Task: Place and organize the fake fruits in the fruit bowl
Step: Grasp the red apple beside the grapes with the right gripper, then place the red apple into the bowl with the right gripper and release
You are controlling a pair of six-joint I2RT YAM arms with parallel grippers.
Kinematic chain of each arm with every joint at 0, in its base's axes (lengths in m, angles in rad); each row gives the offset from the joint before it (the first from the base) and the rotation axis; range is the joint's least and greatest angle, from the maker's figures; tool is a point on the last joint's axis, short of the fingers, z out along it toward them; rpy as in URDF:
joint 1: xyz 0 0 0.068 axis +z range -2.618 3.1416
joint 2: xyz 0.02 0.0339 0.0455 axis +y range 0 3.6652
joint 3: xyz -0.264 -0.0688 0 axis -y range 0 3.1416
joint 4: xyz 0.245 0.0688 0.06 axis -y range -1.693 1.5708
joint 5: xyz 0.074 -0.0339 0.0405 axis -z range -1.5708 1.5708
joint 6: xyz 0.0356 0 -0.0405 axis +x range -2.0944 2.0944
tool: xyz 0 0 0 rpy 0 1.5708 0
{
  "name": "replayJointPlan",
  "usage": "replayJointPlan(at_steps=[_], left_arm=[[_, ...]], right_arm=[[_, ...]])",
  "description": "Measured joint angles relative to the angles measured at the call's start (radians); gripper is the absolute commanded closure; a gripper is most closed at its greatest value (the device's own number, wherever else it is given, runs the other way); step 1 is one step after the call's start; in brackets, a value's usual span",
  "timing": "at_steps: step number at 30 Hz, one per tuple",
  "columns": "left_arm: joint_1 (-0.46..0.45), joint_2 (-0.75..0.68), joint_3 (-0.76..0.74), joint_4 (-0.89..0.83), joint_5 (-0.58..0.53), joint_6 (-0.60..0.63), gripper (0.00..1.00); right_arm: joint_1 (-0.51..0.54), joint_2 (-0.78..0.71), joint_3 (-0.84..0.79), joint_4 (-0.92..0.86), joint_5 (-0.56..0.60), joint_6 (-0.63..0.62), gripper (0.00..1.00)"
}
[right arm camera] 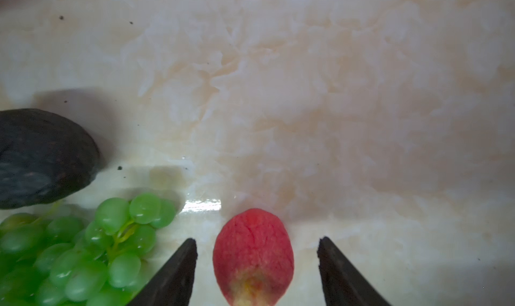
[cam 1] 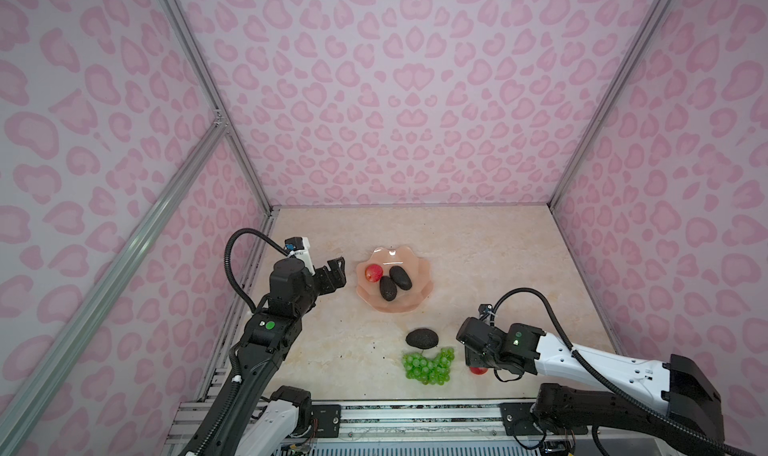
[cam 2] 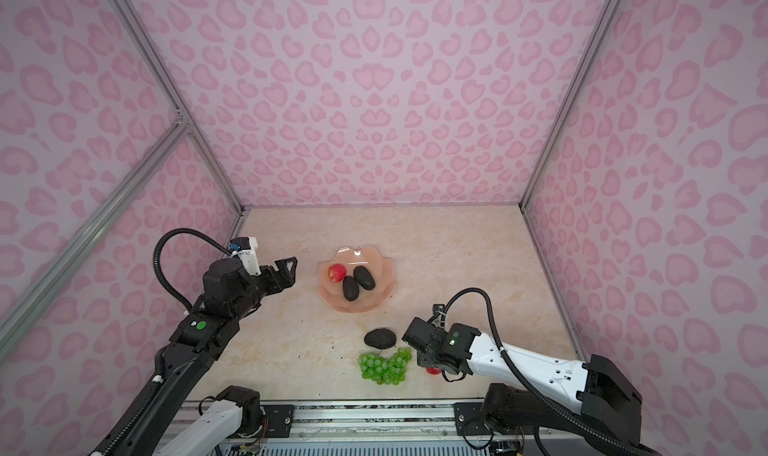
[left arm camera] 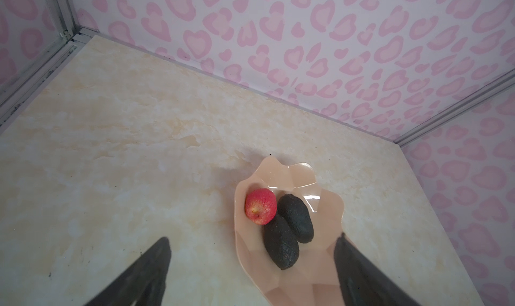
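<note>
**Near the front edge, right gripper [right arm camera: 257, 242] straddles a loose apple [right arm camera: 253, 258]**

Toward the middle of the marbled tabletop [cam 1: 498, 258] stands the fruit bowl [cam 1: 409, 302]. It holds a red apple [cam 1: 374, 272] at its left side. Just right of that fruit, a farther avocado [cam 1: 401, 277] and a nearer avocado [cam 1: 388, 288] lie side by side, touching each other. The left gripper [cam 1: 337, 270] hangs just left of the bowl, its jaws spread wide with nothing between them.

Closer to the front, well apart from the bowl, a third avocado [cam 1: 422, 338] lies on the tabletop, with the green grapes [cam 1: 429, 366] just in front of it. The loose apple lies right of the grapes, between the right gripper's two fingers. The wrist view shows a bare gap on each side of the fruit, so the jaws stand apart and grip nothing. In both top views the gripper body hides most of this apple, leaving only a red sliver. Whether the fingertips reach the tabletop cannot be made out.
</note>
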Motion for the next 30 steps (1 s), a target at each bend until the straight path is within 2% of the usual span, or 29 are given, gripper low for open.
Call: replayJointPlan(at_steps=[4,9,14,17,22,30], left_arm=[[0.000,0.000,0.000,0.000,0.005,0.000,0.08],[0.000,-0.006,0.000,0.000,0.005,0.000,0.08],[0.000,-0.015,0.000,0.000,0.005,0.000,0.08],[0.000,-0.016,0.000,-0.001,0.004,0.000,0.08],[0.000,-0.025,-0.002,-0.001,0.004,0.000,0.08],[0.000,-0.066,-0.022,-0.016,-0.003,0.000,0.08]], right_arm=[[0.004,0.001,-0.049,0.025,-0.015,0.037,0.39],[0.012,0.028,-0.069,0.070,-0.018,0.060,0.63],[0.024,0.046,-0.058,0.072,-0.010,0.062,0.77],[0.025,0.057,-0.010,0.068,-0.012,0.060,0.79],[0.016,0.117,0.194,0.076,0.064,-0.024,0.79],[-0.080,0.430,0.553,0.209,0.087,-0.257,0.81]])
